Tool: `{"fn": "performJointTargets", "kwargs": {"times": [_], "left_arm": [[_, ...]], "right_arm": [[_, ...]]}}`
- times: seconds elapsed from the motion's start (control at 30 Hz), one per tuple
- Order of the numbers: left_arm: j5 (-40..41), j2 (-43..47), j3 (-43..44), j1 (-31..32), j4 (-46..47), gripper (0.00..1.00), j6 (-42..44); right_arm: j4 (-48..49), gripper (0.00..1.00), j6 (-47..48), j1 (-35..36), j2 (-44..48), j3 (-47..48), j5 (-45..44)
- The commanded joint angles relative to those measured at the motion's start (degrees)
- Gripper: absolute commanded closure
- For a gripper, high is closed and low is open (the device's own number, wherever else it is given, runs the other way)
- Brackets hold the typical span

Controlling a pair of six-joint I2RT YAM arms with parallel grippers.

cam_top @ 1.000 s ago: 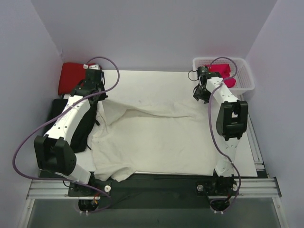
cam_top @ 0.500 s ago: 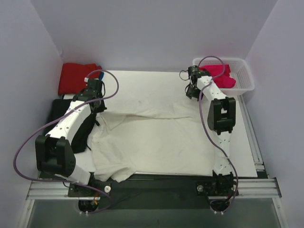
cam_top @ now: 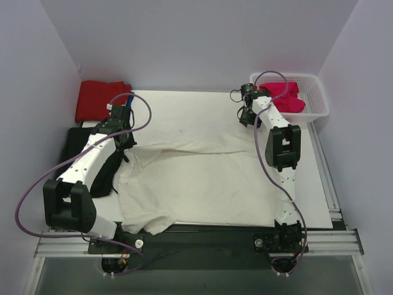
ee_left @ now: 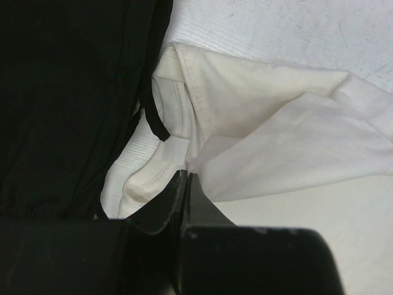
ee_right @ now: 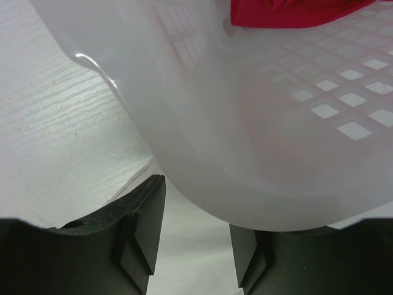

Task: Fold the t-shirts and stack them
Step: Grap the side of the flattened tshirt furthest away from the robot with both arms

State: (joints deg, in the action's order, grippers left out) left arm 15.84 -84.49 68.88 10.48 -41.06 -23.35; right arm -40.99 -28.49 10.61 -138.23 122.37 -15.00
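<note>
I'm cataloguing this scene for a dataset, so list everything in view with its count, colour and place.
cream-white t-shirt: one, cream-white, spread rumpled across the table's middle
red t-shirt: one, red, far left corner
pink t-shirt: one, magenta-pink, bunched in the basket
basket: one, white lattice, far right corner
black cloth: one, black, left edge beneath the left arm
table: one, white
left gripper: one, black, shut on the cream-white t-shirt near its collar
right gripper: one, black, open and empty, by the basket's wall
</note>
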Motion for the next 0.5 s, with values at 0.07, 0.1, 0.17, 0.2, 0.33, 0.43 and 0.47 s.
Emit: {"fn": "performJointTargets", "kwargs": {"times": [0.07,0.1,0.17,0.2,0.33,0.43,0.47], "left_arm": [[0.16,3.45,-0.68,-0.99,0.19,1.00,-0.55],[0.07,3.71,-1.11,-1.16,0.28,1.00,-0.64],[-0.01,4.50,-1.64,-1.25,0.54,1.00,-0.81],[-0.10,4.86,-2.34,-1.43,0.63,1.00,-0.90],[-0.37,7.14,-3.92,-1.95,0.63,1.00,-0.99],[-1.07,8.28,-5.42,-2.39,0.02,1.00,-0.55],[-1.16,8.46,-5.77,-2.31,-0.25,1.00,-0.20]], "right_arm": [[-1.37,0.56,-1.39,-0.42,-2.21,0.16,0.23],[-1.81,0.56,-1.48,-0.24,-2.39,0.15,0.50],[-2.16,0.56,-1.66,0.28,-2.74,0.06,0.42],[-2.34,0.56,-1.66,0.46,-2.92,-0.02,0.24],[-2.69,0.56,-1.74,1.60,-3.36,-0.02,-0.73],[-2.69,0.56,-1.92,2.31,-3.71,0.24,-1.87],[-2.69,0.56,-2.09,2.40,-3.80,0.42,-1.78]]}}
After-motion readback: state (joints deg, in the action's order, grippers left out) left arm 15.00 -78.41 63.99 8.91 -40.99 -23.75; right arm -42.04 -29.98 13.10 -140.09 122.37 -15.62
